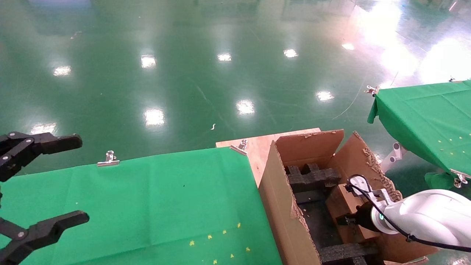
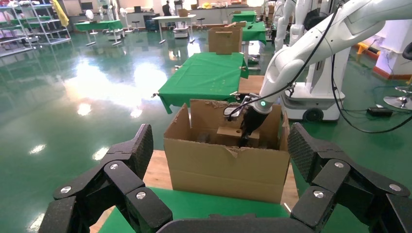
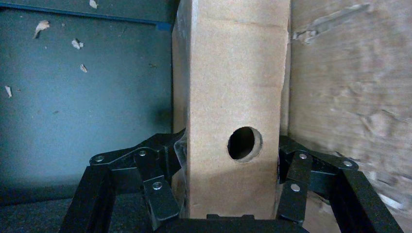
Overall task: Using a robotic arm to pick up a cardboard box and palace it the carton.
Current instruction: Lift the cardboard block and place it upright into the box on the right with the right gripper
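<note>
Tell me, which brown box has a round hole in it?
The small cardboard box gripped by the right tool. The big carton around it has torn flaps instead.

Glossy green floor (image 1: 147, 84) — (lamp glare)

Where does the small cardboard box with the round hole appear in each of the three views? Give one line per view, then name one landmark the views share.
Head view: the cardboard box sits inside the carton, lower right, at the right gripper.
Left wrist view: it shows small, mid-picture, inside the carton, under the white arm.
Right wrist view: it fills the centre, clamped between the fingers.
Shared landmark: the carton's brown inner wall.
</note>
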Motion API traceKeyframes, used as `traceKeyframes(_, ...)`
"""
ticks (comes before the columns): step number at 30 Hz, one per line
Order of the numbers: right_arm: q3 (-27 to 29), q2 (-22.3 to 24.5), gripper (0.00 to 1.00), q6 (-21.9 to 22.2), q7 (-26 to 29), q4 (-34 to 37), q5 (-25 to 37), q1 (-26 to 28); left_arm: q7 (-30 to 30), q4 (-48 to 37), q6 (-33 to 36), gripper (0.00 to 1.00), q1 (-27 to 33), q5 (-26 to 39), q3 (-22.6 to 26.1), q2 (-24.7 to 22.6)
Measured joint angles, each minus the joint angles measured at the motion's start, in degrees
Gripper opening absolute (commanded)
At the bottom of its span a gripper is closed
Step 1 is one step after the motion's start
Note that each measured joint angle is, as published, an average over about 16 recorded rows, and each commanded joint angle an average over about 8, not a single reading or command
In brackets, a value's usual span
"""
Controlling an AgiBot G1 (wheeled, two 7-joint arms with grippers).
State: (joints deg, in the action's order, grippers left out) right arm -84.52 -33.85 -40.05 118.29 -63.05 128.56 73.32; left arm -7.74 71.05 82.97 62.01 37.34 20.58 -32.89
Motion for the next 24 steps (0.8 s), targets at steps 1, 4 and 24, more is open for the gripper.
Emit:
traceKeyframes(1,0.0,-0.2,0.46,0.3,-0.4,0.4,-0.3,-0.1,0.0,0.0,0.0,1.00,0.0,0.0,0.0,0.0)
traceKeyframes(4,-0.1,-0.5,0.84,0.7,-1.3,1.2,-1.1,-0.1,0.0,0.0,0.0,1.00,0.0,0.0,0.0,0.0)
traceKeyframes(24,0.3,0.3,1.00,0.1,-0.8,0.0,-0.5,1.3,0.0,0.0,0.0,1.00,0.0,0.0,0.0,0.0)
